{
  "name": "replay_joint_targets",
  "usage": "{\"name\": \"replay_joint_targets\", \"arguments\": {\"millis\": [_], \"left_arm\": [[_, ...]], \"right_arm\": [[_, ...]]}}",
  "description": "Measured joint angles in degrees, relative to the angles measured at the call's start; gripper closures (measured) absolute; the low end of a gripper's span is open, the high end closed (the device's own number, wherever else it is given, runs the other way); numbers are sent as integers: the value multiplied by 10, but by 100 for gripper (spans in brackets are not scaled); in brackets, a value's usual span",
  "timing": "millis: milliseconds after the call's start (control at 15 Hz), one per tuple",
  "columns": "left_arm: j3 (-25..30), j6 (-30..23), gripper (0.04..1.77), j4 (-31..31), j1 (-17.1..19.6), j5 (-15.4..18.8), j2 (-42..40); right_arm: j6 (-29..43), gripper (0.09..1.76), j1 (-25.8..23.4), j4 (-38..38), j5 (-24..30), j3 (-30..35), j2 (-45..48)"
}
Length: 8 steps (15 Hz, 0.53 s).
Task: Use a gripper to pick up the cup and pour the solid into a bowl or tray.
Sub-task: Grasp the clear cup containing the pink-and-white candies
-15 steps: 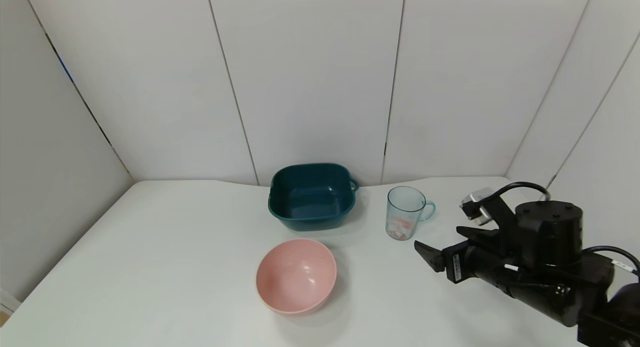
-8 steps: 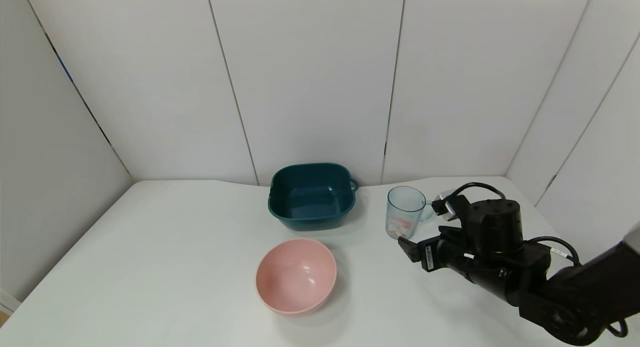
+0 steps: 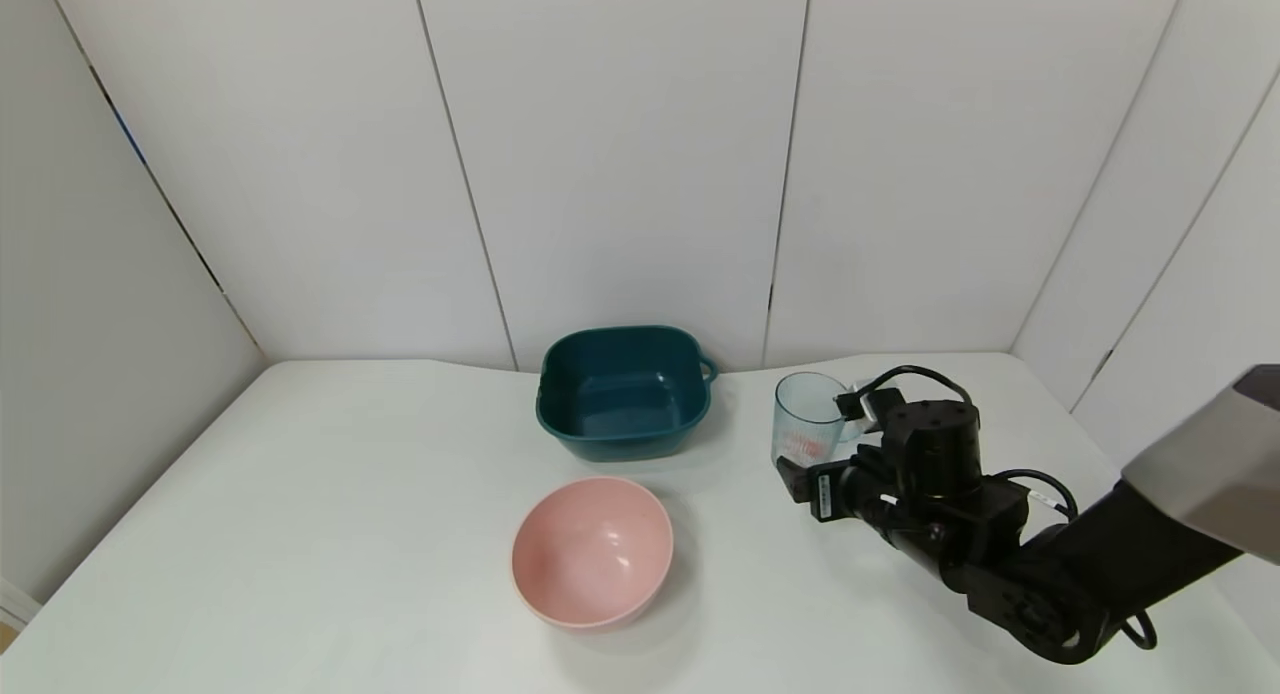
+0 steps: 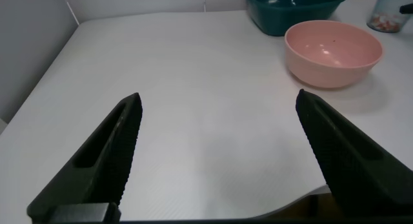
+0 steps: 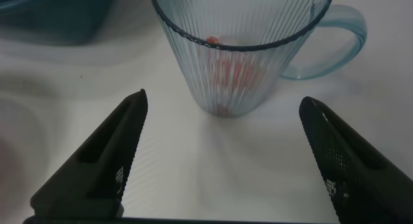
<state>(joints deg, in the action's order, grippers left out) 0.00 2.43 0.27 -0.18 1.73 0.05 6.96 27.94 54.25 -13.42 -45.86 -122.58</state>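
The cup [image 3: 806, 414] stands upright at the back right of the table, its handle pointing right. The solid [image 3: 797, 447] lies in its bottom as orange-red and white pieces. My right gripper [image 3: 808, 466] is open, low over the table, just short of the cup. In the right wrist view the cup [image 5: 242, 50] with the solid [image 5: 233, 74] stands just ahead of the open gripper [image 5: 222, 99], centred on the gap, untouched. The pale-pink bowl [image 3: 592, 551] sits empty at the front middle. My left gripper [image 4: 219, 98] is open and empty over the table's near left part.
A dark teal tub [image 3: 625, 394] with side handles stands at the back middle, left of the cup. White wall panels close the back and sides. The left wrist view shows the pink bowl [image 4: 333, 51], the tub [image 4: 293, 8] and the table's front edge.
My right gripper has moved forward and left across the table toward the cup, staying open. The cup, bowl and tub have not moved.
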Motion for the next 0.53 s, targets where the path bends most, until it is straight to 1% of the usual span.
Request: {"name": "replay_joint_targets", "arguments": {"millis": [200, 533], "left_arm": [[0, 0, 9, 0, 0, 0, 0], [0, 0, 9, 0, 0, 0, 0]], "right_arm": [[-1, 14, 0, 23, -9, -14, -24], [-4, 14, 0, 22, -20, -49, -44]]}}
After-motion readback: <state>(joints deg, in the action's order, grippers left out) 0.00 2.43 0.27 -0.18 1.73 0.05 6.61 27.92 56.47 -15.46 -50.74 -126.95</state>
